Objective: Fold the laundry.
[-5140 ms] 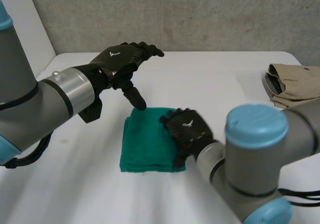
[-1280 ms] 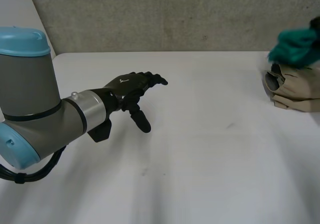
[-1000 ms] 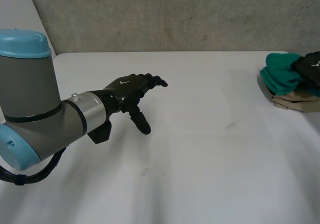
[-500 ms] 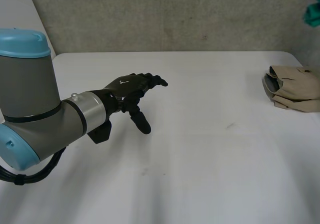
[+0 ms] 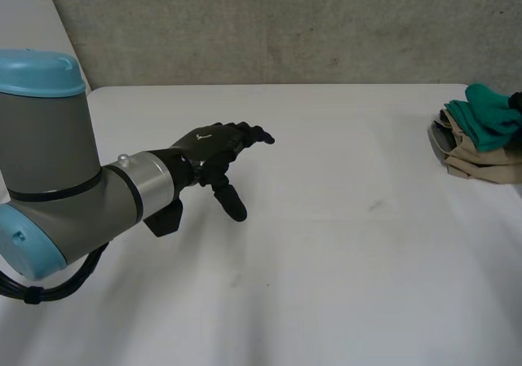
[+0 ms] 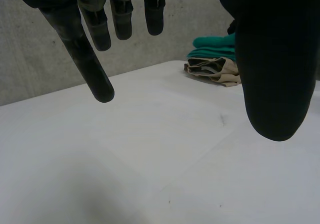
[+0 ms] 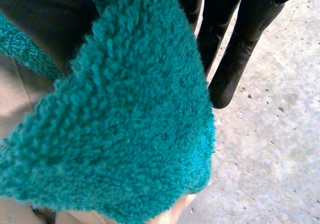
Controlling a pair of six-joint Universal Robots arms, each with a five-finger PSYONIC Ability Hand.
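The folded green towel [image 5: 485,121] lies on top of a folded tan garment [image 5: 481,158] at the table's far right edge. My right hand [image 5: 515,101] is at the towel's far right side. In the right wrist view the fleecy towel [image 7: 125,114] is clamped between the dark thumb side and the fingers [image 7: 235,39], with tan cloth [image 7: 12,109] underneath. My left hand [image 5: 216,146] hovers over the table's left middle, fingers straight and spread, holding nothing. From its wrist, past the fingers [image 6: 95,69], the green towel [image 6: 217,42] shows on the tan pile [image 6: 215,69].
A white table [image 5: 326,244] stands against a grey concrete wall [image 5: 285,24]. The tan pile sits close to the table's right edge. A small dark speck [image 5: 375,205] marks the tabletop right of centre.
The right hand carried the green towel up above the tan pile half a second ago and has now come down, so the towel rests on the pile. The left arm has moved down.
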